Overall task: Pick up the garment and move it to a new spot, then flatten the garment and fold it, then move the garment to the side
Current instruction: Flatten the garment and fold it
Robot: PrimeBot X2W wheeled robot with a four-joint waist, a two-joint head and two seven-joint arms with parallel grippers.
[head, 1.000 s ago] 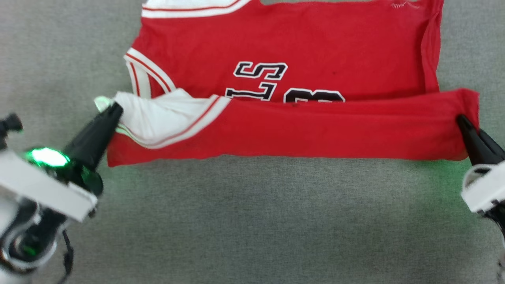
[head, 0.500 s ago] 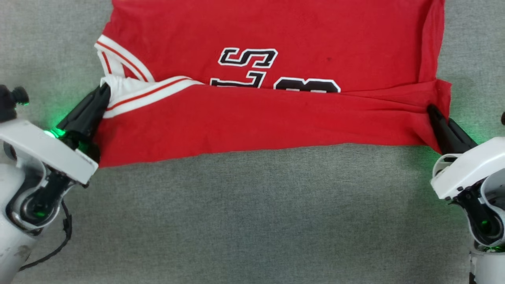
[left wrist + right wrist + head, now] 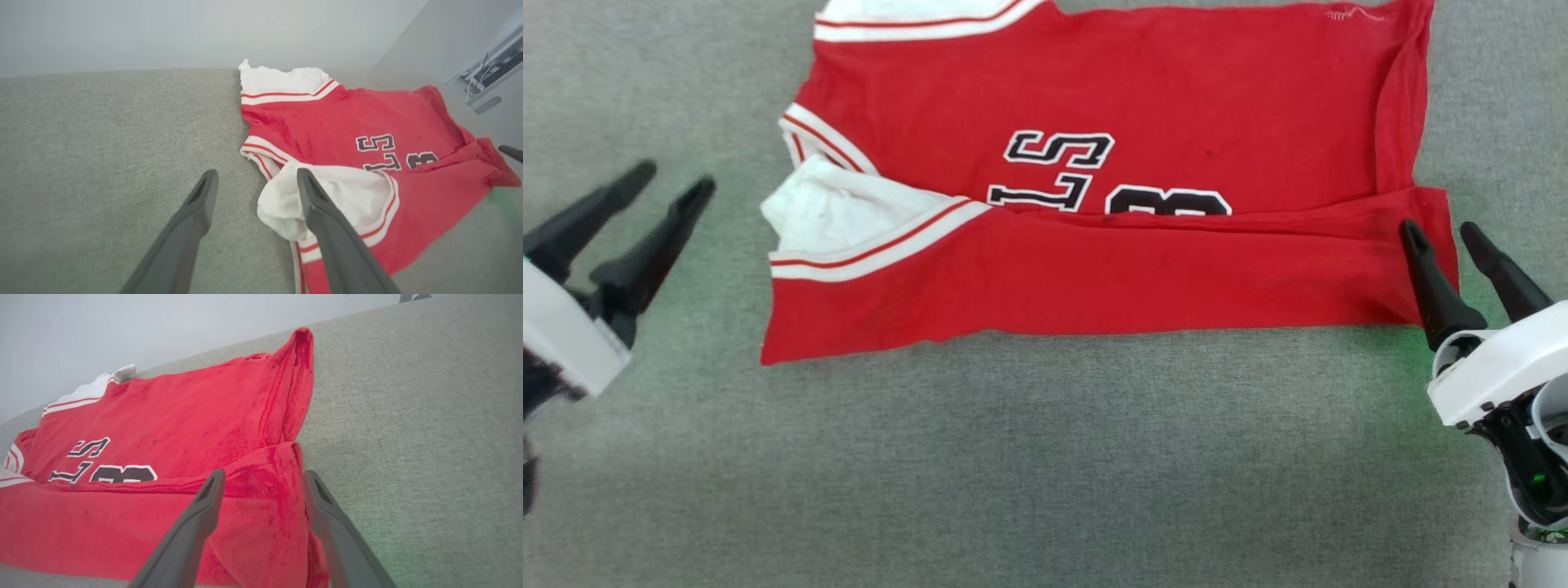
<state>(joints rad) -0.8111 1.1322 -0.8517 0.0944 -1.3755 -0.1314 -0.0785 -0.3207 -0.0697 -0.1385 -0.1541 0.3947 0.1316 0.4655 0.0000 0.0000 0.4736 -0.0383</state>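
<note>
The red garment [image 3: 1094, 269] lies on the grey surface with its near edge folded up over the dark print [image 3: 1058, 147]. A crumpled white sleeve [image 3: 833, 212] sits at its left end. My left gripper [image 3: 674, 175] is open, to the left of the garment and apart from it; in the left wrist view the gripper [image 3: 255, 179] has the sleeve [image 3: 351, 192] just beyond its right finger. My right gripper [image 3: 1441, 233] is open at the garment's right end; in the right wrist view its fingers [image 3: 210, 490] straddle the folded red corner [image 3: 265, 486] without closing on it.
Grey fabric surface [image 3: 1045, 457] extends all around the garment, with free room in front of it. A pale wall [image 3: 163, 32] rises behind the surface's far edge. A white fixture with cables [image 3: 490, 69] is at the far right in the left wrist view.
Both grippers have opened and let go of the garment's folded edge. The left gripper pulled back to the left. The fold now lies flat; the head camera also shifted.
</note>
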